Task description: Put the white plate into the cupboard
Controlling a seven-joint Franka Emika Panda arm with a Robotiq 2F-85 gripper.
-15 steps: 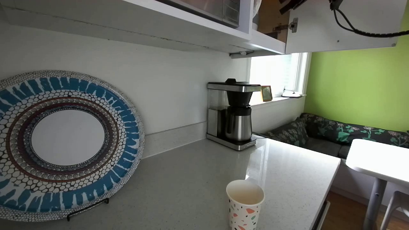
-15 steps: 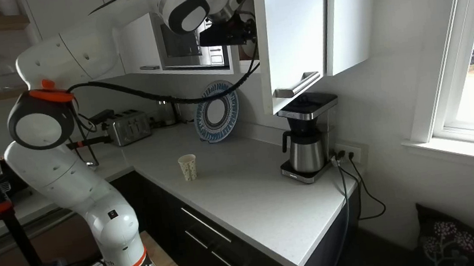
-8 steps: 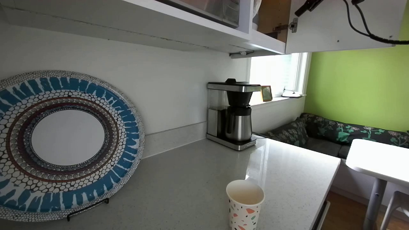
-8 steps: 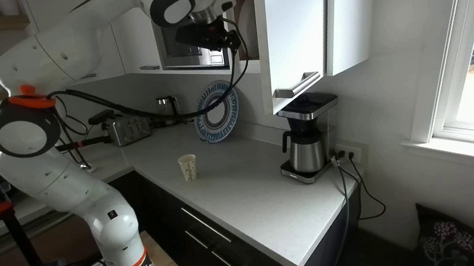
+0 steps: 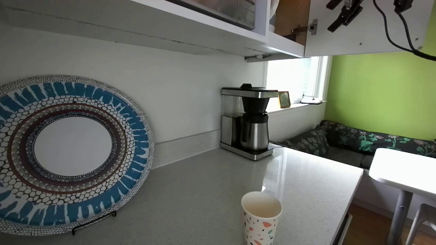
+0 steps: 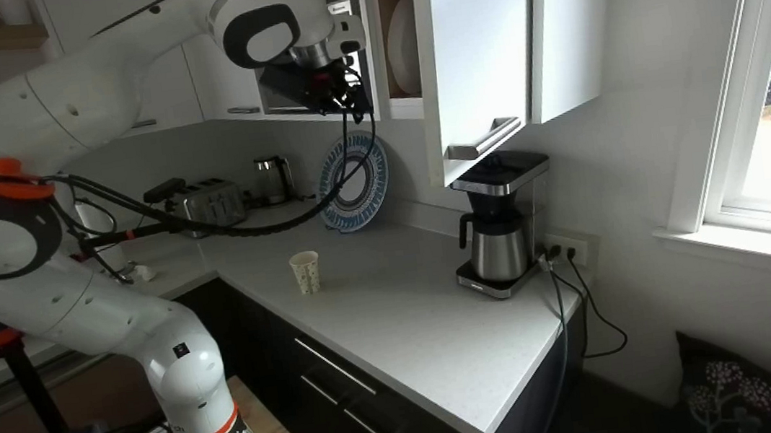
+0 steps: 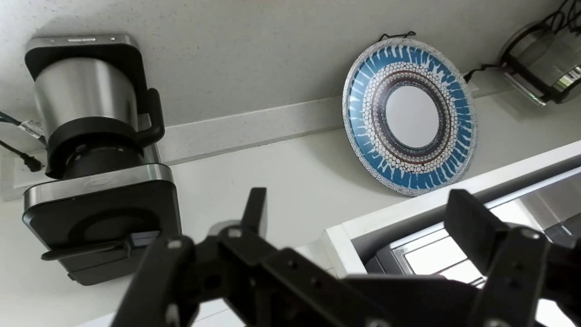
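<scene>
The white plate stands on edge, nearly upright, inside the open cupboard in an exterior view. Its right part is hidden behind the open door. In an exterior view a sliver of a white rounded thing, likely the plate, shows at the cupboard's left side, beside the brown wooden inner wall of the cupboard. My gripper is open, with nothing between its fingers. In an exterior view the gripper is outside the cupboard, to the left of the opening and apart from the plate. It also shows before the door.
The open cupboard door juts out to the right of the opening. The microwave sits in the cabinet left of it. Below stand the patterned platter, a paper cup and a coffee maker on the counter.
My arm has drawn back from the cupboard, leftward and somewhat down in an exterior view. The plate inside is now uncovered and stays in place. Both gripper fingers have come into sight.
</scene>
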